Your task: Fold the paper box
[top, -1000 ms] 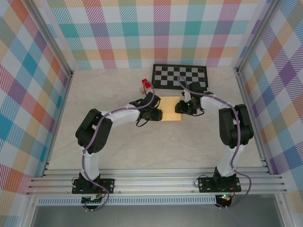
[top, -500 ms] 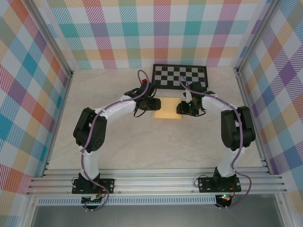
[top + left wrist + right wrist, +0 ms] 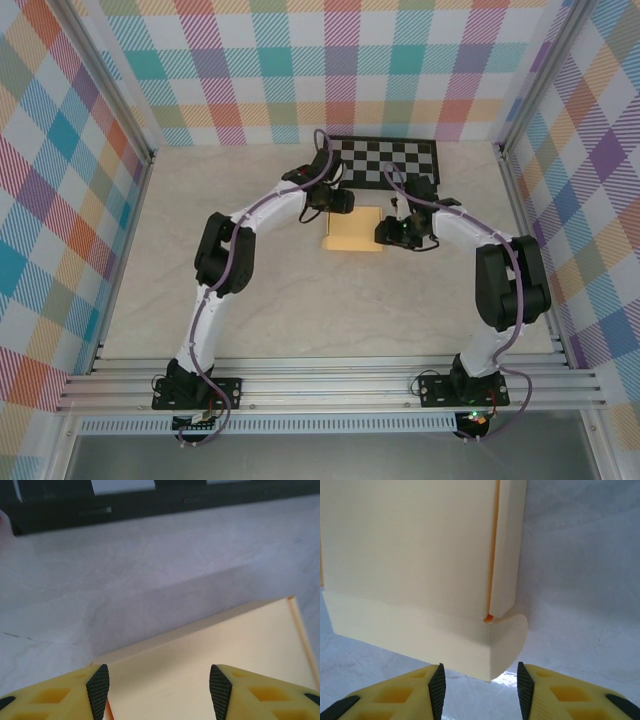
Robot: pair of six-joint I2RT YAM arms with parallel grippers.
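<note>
Top external view: the paper box (image 3: 353,233) lay flat on the pale table (image 3: 270,300), just in front of the checkerboard mat (image 3: 380,160) and between the two arms. The left gripper (image 3: 336,204) hung over the box's far left corner, and the right gripper (image 3: 388,233) sat just beside its right edge. From up there I could not tell how the jaws stood.

Left wrist view: the left gripper (image 3: 159,692) stood released, its two black-padded fingertips (image 3: 98,690) well apart and clamping nothing. The box's cream top (image 3: 210,650) showed in the gap between them, one corner pointing at the dark edge of the mat (image 3: 150,502) across a strip of bare table.

Right wrist view: the right gripper (image 3: 479,686) was likewise slack, pads (image 3: 437,684) apart with bare table showing between them. The box (image 3: 415,550) lay just ahead of it, a seam running down its right side. Its near end flap (image 3: 485,647), with a rounded corner, stuck out toward the fingertips and lifted slightly off the table, close to them but held by neither pad.
</note>
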